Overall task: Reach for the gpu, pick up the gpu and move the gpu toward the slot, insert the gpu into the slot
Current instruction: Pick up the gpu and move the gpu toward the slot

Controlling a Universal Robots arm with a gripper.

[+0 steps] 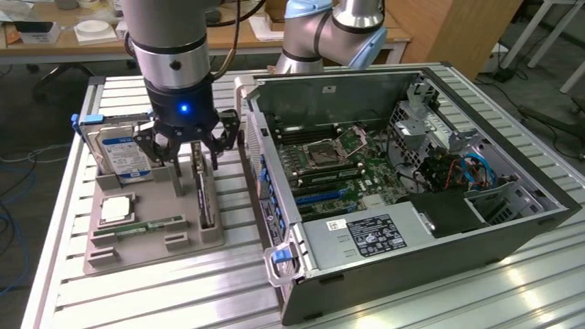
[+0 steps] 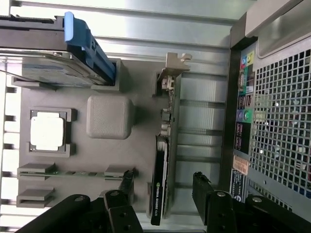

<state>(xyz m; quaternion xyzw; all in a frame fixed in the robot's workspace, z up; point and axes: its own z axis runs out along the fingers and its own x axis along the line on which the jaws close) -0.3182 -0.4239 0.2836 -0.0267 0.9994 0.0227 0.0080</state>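
The gpu (image 1: 203, 195) stands on its long edge in a groove of the grey tray (image 1: 155, 241). Its black cooler and green board show edge-on, with the silver bracket at the end away from the fingers (image 2: 127, 187). The gripper (image 1: 192, 159) straddles the card, spread wide, with a clear gap on each side. Just beside the card, on the exterior view's right, rises the metal case (image 1: 384, 271) wall. Inside, the blue slot (image 1: 322, 195) lies open from above. A hard drive (image 1: 123, 154) stands on the exterior view's left.
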